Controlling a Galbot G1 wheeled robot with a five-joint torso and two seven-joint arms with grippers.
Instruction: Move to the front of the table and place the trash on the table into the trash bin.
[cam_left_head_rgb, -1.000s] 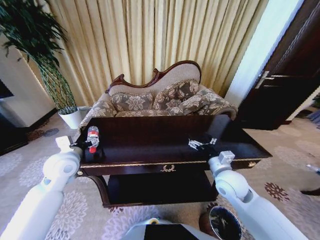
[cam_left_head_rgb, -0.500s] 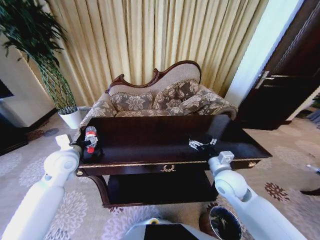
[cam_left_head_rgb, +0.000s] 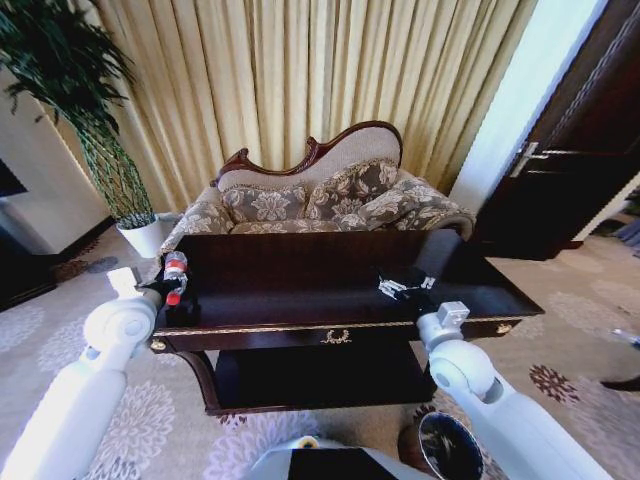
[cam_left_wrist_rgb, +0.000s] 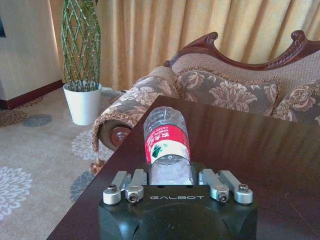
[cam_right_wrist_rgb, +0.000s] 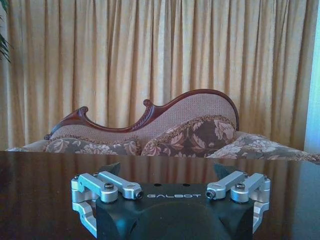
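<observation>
A: Where is the left tool (cam_left_head_rgb: 168, 288) at this moment?

B: At the left end of the dark glossy worktop (cam_left_head_rgb: 300, 270), clamped on the clear bottle (cam_left_head_rgb: 175, 277). In the left wrist view the bottle (cam_left_wrist_rgb: 166, 145) runs straight out from between the tool's links, its red label facing up and its far end pointing toward the sofa (cam_left_wrist_rgb: 240, 95). From the head camera the red cap sits at the end nearest the tool.

A: Is the bottle touching the worktop?

B: That cannot be told; it lies just above or on the surface at the worktop's left end.

A: And the right tool?

B: The right tool (cam_right_wrist_rgb: 172, 172) is held low over the near right part of the worktop, its links spread wide and nothing between them. The worktop is bare just beyond it, toward the sofa.

A: The trash bin?

B: The trash bin (cam_left_head_rgb: 445, 448) stands on the patterned carpet (cam_left_head_rgb: 560, 330) below the right arm, on the near side of the worktop, its black inside facing up. It is well apart from the left tool and the bottle.
</observation>
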